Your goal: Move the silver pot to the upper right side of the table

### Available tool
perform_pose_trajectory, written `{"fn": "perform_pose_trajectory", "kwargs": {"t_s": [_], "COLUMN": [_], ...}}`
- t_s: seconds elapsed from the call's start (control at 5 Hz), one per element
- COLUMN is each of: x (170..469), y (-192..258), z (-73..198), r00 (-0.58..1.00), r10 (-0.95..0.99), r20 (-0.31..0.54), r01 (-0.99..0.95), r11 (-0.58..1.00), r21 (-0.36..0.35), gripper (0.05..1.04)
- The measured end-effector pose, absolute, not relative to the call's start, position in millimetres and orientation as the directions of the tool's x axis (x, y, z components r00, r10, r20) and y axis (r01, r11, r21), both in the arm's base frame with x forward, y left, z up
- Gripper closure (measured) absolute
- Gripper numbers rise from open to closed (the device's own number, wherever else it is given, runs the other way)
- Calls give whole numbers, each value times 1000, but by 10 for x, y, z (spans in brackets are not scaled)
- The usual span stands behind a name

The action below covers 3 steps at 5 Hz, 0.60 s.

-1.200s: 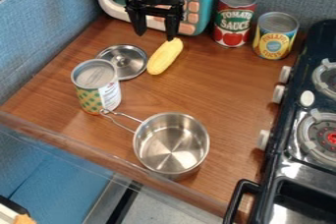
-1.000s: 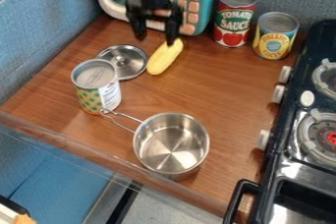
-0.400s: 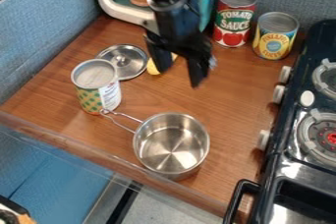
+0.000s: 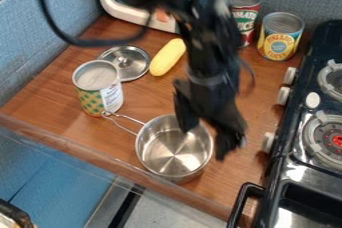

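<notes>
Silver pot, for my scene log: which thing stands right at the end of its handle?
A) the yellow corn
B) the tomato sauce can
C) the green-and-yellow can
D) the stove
C: the handle of the silver pot ends at the foot of the green-and-yellow can.

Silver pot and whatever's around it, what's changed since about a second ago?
The tool has moved down the view and to the right, from in front of the toy microwave to the right rim of the silver pot. Its fingers are apart; whether they touch the pot, I can't tell. The pot, lid, corn and pineapple can stayed put.
</notes>
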State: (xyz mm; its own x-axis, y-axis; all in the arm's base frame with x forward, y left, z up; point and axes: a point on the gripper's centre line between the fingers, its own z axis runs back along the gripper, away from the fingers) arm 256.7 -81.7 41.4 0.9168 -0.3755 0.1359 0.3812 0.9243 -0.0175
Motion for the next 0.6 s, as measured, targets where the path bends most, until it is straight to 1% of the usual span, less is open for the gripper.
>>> {"fn": "perform_pose_trajectory", "kwargs": {"t_s": [0.2,0.4,0.6], "x": [2549,2642,2559], "y": [-800,-833,-866], "z": [34,-103,-101], "r00": [914,905,897], "r10": [-406,-425,-441], "r20": [23,-5,-5], "r01": [405,424,440], "r11": [913,902,895], "r21": [53,77,76], "gripper": [82,131,399]}}
